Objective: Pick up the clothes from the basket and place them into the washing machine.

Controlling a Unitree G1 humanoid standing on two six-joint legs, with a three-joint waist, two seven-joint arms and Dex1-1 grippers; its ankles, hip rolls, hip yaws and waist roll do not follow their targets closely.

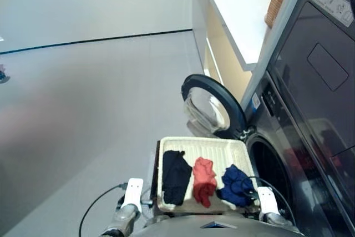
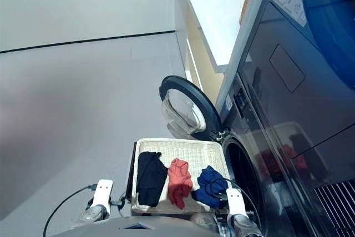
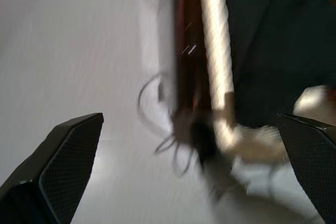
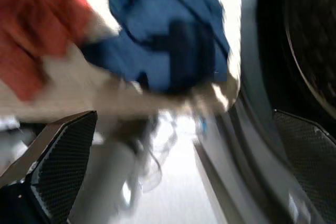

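Note:
The cream-white woven basket [image 1: 202, 144] sits low in front of me, beside the washing machine [image 1: 277, 137]. In it lie three clothes side by side: a black one [image 1: 176, 176], an orange-red one [image 1: 204, 180] and a navy one [image 1: 236, 184]. The machine's round door [image 1: 213, 106] stands swung open, and the dark drum [image 1: 273, 171] shows just right of the basket. My left gripper [image 3: 190, 116] is open by the basket's near left rim [image 3: 215, 51], close to the black garment [image 3: 273, 40]. My right gripper [image 4: 185, 114] is open near the navy garment [image 4: 163, 35], holding nothing.
A white counter [image 1: 238, 4] with a small brown wicker basket [image 1: 275, 5] runs behind the machine. A dark flat-fronted unit [image 1: 321, 65] is stacked above the washer. Thin cables [image 1: 97, 203] loop by my left arm. Grey floor [image 1: 83, 109] stretches to the left.

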